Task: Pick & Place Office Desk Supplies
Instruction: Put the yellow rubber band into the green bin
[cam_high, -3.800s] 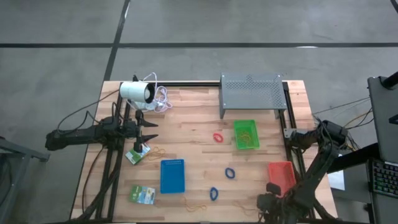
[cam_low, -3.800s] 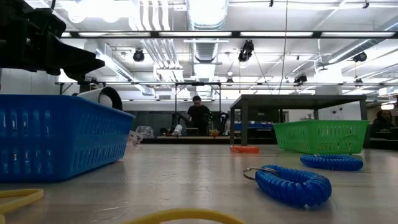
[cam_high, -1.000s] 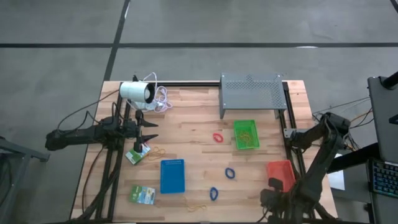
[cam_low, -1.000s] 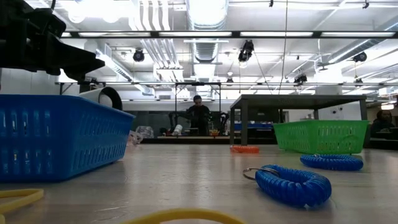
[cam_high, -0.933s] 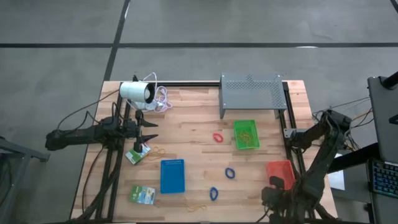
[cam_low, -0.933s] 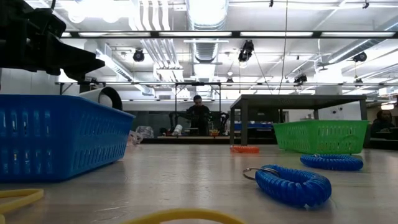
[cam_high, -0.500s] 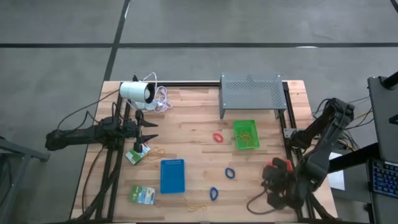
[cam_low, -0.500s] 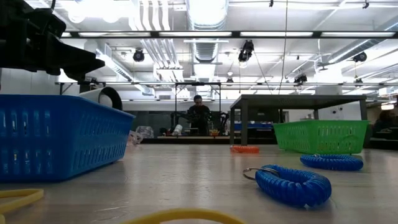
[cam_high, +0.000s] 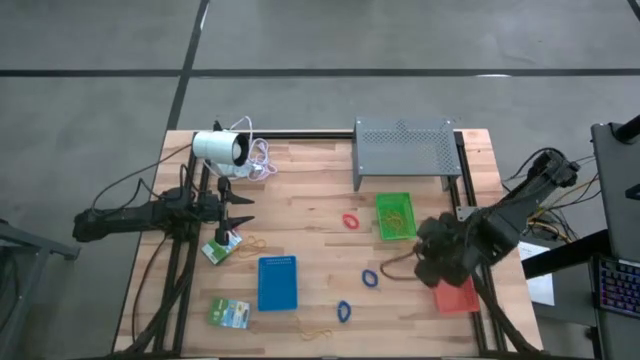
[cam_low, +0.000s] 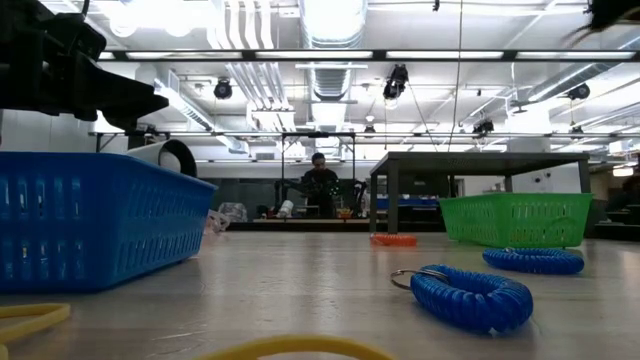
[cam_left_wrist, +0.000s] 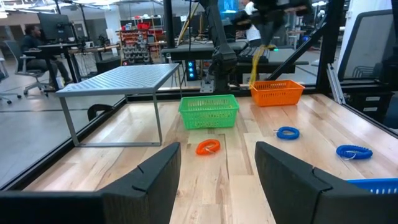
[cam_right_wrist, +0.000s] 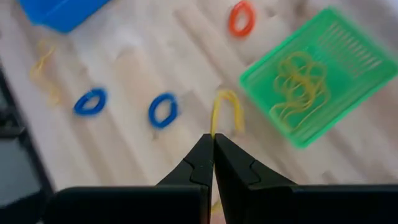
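My right gripper (cam_high: 424, 264) hangs above the table between the green tray (cam_high: 396, 216) and the orange-red tray (cam_high: 457, 294), shut on a tan-yellow rubber band (cam_high: 394, 263). The green tray (cam_right_wrist: 311, 87) holds several rubber bands. A red loop (cam_high: 350, 220), two blue loops (cam_high: 370, 277) (cam_high: 343, 311), loose rubber bands (cam_high: 316, 333) (cam_high: 256, 242) and two green-and-white packets (cam_high: 222, 248) (cam_high: 229, 313) lie flat on the wood. My left gripper (cam_left_wrist: 217, 168) waits open and level at the table's left side, with nothing between its fingers. My right gripper pinches the rubber band (cam_right_wrist: 215, 126) between its two fingertips. The fingers slant down toward the table. The band's free loop (cam_right_wrist: 227, 102) sticks out past the tips, slack and lifted clear of the table.
A blue tray (cam_high: 277, 282) stands at the near middle. The grey perforated metal stand (cam_high: 403, 150) is at the far edge. A white cylinder with a coiled cable (cam_high: 222, 148) sits at the far left. Bare wood lies around the red loop and the blue loops.
My right gripper has risen from the table's near right corner and swung toward the far edge, toward the green tray, rolling as it went. It has closed, and the rubber band has gone with it, hanging clear of the table.
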